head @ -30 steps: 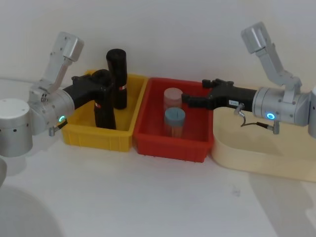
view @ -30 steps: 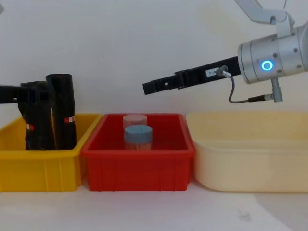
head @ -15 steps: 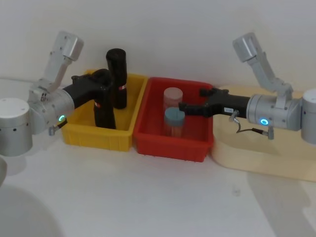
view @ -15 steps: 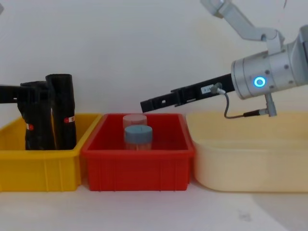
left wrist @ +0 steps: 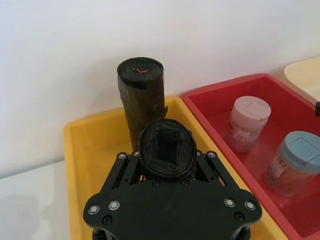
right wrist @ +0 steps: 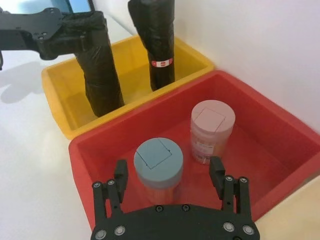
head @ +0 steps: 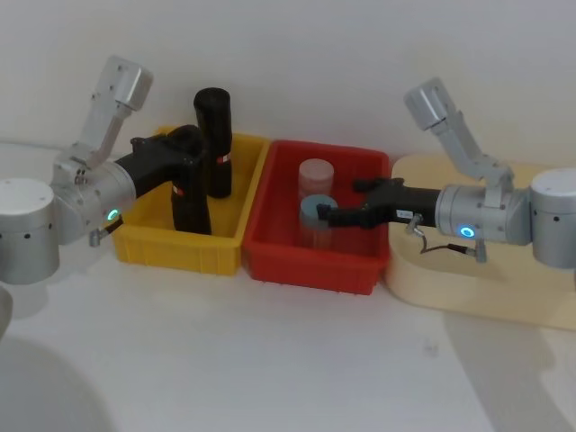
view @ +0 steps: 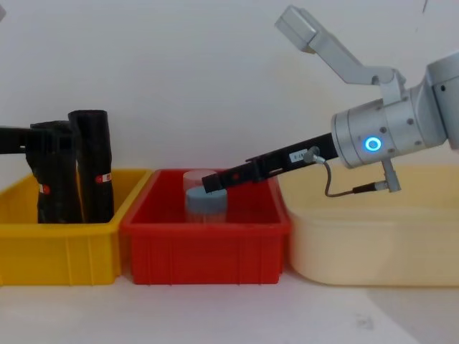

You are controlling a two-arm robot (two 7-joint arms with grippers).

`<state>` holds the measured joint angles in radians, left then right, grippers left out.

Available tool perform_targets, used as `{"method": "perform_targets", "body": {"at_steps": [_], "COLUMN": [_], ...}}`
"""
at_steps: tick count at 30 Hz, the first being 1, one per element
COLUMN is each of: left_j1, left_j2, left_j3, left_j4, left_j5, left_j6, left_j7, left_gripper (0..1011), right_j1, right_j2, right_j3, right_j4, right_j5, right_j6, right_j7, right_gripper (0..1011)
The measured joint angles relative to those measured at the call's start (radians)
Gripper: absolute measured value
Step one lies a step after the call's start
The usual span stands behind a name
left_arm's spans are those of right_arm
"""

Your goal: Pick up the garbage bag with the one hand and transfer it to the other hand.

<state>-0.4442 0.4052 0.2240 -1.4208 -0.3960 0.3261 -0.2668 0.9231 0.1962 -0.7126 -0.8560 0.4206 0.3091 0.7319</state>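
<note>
Left claw (head: 186, 144) clamped on one bag (head: 191, 202), upright in yellow bin (head: 180, 252) | second bag (head: 214, 135) upright just behind that claw, two bags in all | right claw (right wrist: 168, 169) low in red bin (head: 310, 265), fingers apart, blue jar (view: 206, 204) between them | pink jar (right wrist: 212, 127) just beyond, two jars.

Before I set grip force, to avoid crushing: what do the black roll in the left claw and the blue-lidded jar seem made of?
The garbage bag roll: thin black plastic film, matte, wrinkled in wound layers. The blue-lidded jar: likely glossy plastic, wall transparent; glass possible.
</note>
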Motion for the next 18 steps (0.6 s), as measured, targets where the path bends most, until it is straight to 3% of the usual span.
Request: {"method": "perform_targets", "body": {"at_steps": [18], "left_j1": [0.0], "left_j2": [0.0], "left_j3": [0.0], "left_j4": [0.0], "left_j5": [0.0], "left_j6": [0.0], "left_j7": [0.0], "left_gripper": [363], "right_j1": [0.061], "right_j2": [-0.051], "right_j3": [-0.031], "right_j4": [0.156], "right_j5": [-0.03], "right_j6": [-0.09], "right_j7": [0.112], "right_gripper": [1001]}}
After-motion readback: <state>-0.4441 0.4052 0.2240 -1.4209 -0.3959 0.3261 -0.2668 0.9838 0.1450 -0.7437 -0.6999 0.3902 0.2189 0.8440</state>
